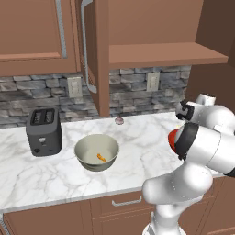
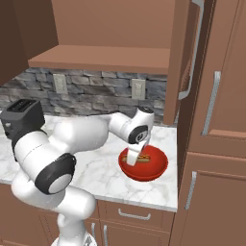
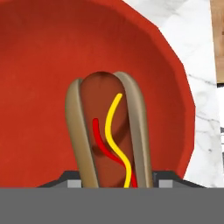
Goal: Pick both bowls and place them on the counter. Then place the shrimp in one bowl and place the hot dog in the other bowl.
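Hot dog (image 3: 109, 135) over red bowl (image 3: 39, 65), shrimp (image 1: 101, 157) in grey bowl (image 1: 96, 152)

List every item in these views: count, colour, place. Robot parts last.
grey-beige bowl: 1, pale inside, on the counter beside the toaster.
shrimp: 1, orange, inside the grey-beige bowl.
red bowl: 1, glossy, on the counter near its right end.
hot dog: 1, tan bun, red sausage, in the red bowl.
toaster: 1, dark grey, counter's left.
bulb: 1, pinkish, by the backsplash.
outlets: 2, pale, stone backsplash.
gripper: 1, white, around the hot dog.
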Available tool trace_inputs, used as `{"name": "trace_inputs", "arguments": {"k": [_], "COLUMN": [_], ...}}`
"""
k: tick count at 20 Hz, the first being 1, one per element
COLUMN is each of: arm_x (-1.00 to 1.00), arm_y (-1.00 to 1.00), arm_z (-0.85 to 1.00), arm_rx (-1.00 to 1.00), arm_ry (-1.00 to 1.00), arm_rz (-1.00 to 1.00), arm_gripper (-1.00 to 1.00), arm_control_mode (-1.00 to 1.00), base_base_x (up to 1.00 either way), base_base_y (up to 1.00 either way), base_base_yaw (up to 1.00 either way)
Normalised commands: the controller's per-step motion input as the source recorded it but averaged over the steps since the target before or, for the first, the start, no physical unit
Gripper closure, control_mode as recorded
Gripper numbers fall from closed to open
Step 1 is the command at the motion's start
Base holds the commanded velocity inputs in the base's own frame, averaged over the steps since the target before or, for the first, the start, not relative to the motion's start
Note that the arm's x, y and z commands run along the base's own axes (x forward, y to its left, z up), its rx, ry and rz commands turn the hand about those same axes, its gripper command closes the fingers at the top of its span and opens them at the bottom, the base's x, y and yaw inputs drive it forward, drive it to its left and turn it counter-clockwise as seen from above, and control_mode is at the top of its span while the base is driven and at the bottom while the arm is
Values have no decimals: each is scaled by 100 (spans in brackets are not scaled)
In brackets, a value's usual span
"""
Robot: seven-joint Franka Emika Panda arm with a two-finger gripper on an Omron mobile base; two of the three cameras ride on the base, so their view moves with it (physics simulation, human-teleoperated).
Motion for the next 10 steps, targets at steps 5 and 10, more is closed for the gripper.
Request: {"name": "trace_inputs", "arguments": {"k": [5, 10], "arm_x": [5, 0], "arm_y": [-25, -27], "arm_z": [-20, -14], "arm_rx": [-1, 0], "arm_ry": [7, 5], "arm_rz": [-4, -2], "arm_gripper": [100, 100], "arm_control_mode": [-100, -100], "base_base_x": [0, 0], "base_base_y": [0, 0], "base_base_yaw": [0, 0]}}
